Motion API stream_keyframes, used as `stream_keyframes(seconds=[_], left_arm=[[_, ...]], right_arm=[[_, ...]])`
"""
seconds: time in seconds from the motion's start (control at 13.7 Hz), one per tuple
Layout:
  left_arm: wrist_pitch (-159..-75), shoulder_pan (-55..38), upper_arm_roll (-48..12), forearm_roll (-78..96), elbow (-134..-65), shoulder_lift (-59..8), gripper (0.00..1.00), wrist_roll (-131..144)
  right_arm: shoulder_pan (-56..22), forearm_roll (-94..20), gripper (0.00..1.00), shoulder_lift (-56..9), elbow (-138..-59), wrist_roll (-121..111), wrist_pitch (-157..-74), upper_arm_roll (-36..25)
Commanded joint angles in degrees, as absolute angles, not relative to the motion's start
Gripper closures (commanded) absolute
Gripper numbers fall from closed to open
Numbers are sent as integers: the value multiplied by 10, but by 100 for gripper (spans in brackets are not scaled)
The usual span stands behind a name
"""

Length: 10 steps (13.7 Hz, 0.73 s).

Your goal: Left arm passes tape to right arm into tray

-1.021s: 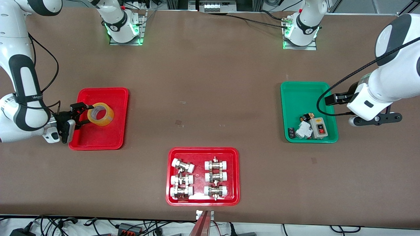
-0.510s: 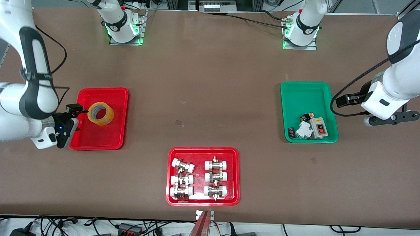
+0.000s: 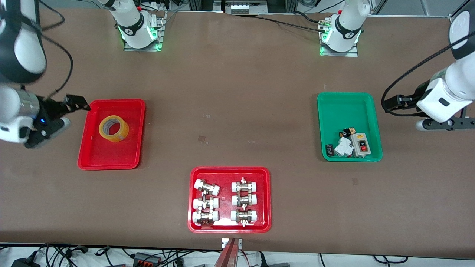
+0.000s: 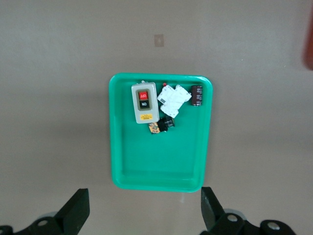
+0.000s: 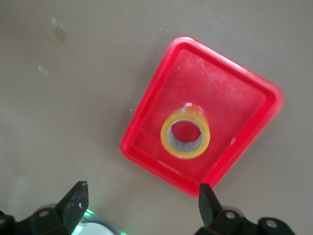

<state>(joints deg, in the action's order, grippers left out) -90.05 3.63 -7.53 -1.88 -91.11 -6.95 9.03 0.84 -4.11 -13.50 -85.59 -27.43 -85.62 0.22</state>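
Resting alone in tray, tape, right tool open, withdrawn since earlier, left tool open, raised

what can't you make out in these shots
- Small parts in the green tray: too small to identify in the front view, apart from a push-button switch box.
- Left claw: only the fingertips show in the left wrist view, cut off by the frame edge.
- Tape: blurred in the right wrist view; no print readable.
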Motion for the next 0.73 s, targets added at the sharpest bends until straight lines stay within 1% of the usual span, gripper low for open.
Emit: stream_keyframes(seconds=[0.0, 0.22, 0.36, 0.51, 0.66], left_arm=[[-924, 34, -79, -12, -952, -32, 0, 123], [-918, 33, -79, -11, -948, -30, 0, 119], [-922, 33, -79, -15, -948, -31, 0, 118], [-923, 33, -79, -15, -948, -31, 0, 118], [-924, 35, -78, -15, -948, -31, 0, 118]], right_arm=[[4, -32, 0, -72, -884, -174, -838, 0], [-3, -32, 0, -5, -930, -15, -870, 3], [-12, -32, 0, 47, -981, 9, -884, 2], [-13, -28, 0, 94, -1035, 40, -915, 2], [-8, -25, 0, 91, -1028, 34, -923, -1]])
